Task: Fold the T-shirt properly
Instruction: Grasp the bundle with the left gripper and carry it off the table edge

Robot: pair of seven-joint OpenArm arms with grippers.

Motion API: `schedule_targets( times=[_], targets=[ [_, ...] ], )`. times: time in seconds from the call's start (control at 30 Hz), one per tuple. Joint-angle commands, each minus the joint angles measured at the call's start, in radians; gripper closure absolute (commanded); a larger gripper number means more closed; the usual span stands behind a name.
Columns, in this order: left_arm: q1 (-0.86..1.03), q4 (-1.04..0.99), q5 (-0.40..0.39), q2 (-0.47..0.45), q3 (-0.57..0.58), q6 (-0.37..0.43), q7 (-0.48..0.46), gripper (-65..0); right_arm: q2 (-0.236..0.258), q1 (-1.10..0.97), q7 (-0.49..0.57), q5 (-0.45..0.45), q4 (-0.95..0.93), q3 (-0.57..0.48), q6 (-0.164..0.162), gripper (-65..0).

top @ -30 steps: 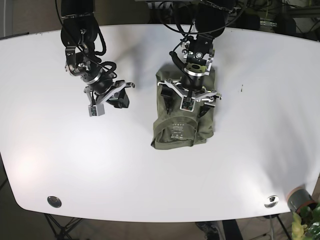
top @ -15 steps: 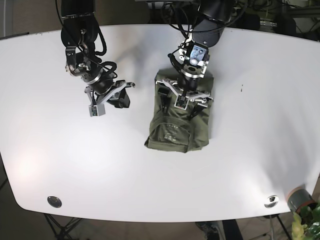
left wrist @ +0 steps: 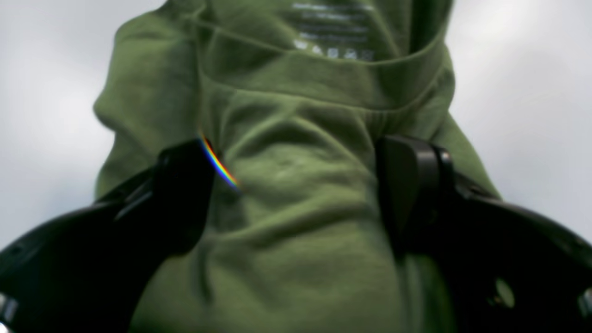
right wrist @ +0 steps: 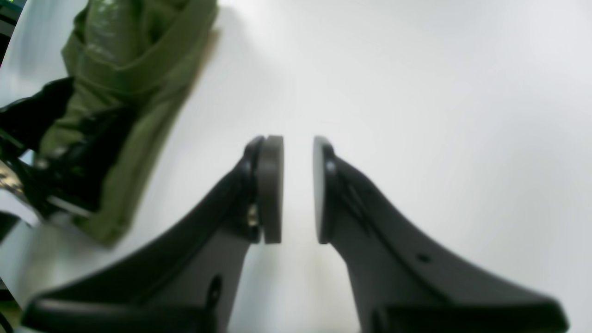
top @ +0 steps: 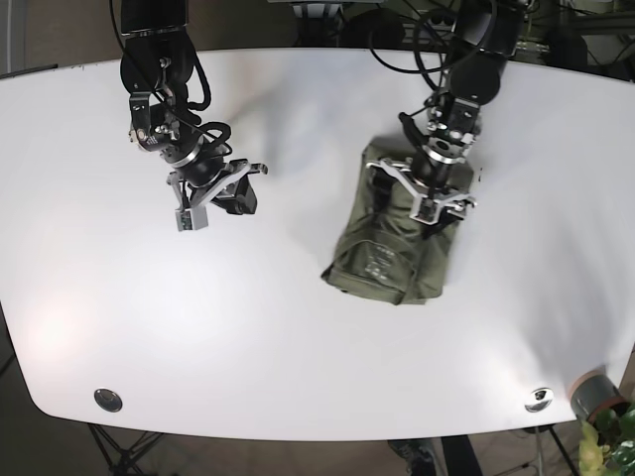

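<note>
The olive-green T-shirt [top: 387, 260] lies folded in a compact bundle on the white table [top: 298, 327], right of centre, with its printed neck label facing up. My left gripper [top: 429, 198] is pressed down on the bundle's far end. In the left wrist view the left gripper [left wrist: 296, 175] is spread wide, with bunched shirt fabric [left wrist: 296, 92] between its fingers. My right gripper [top: 238, 201] hovers over bare table at the left. In the right wrist view the right gripper [right wrist: 297, 143] is almost shut, with a narrow empty gap, and the shirt [right wrist: 120, 55] lies far off to one side.
Two round metal fittings [top: 107, 400] [top: 538, 399] sit near the table's front edge. A grey pot with a plant [top: 595, 397] stands beyond the front right corner. Cables and dark equipment [top: 496, 30] run along the back edge.
My left gripper has slid to the right across the table. The folded shirt moved with it and turned slightly. My right arm has not moved.
</note>
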Motion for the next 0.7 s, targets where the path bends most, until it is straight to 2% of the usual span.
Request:
schedule_targets(
  times=[0.0, 0.2, 0.33, 0.43, 0.67],
  targets=[
    [0.011, -0.014, -0.004, -0.084, -0.040, 0.048, 0.186, -50.3, 0.010, 0.014, 0.020, 0.010, 0.022, 0.003, 0.006, -10.3],
    [0.010, -0.013, -0.119, -0.283, -0.087, 0.027, 0.288, -50.0, 0.021, 0.014, 0.020, 0.017, 0.022, 0.003, 0.003, -10.3],
    [0.014, -0.025, -0.180, -0.391, -0.146, -0.113, 0.293, -50.0, 0.022, 0.014, 0.020, 0.017, 0.024, 0.003, 0.003, -10.3],
    [0.031, -0.074, -0.191, -0.433, -0.219, -0.205, 0.293, -49.9, 0.022, 0.014, 0.020, 0.017, 0.024, 0.003, 0.003, -10.1],
    [0.028, -0.228, -0.191, -0.507, -0.333, -0.317, 0.290, -49.9, 0.022, 0.014, 0.020, 0.017, 0.025, 0.003, 0.003, -10.1]
  ],
)
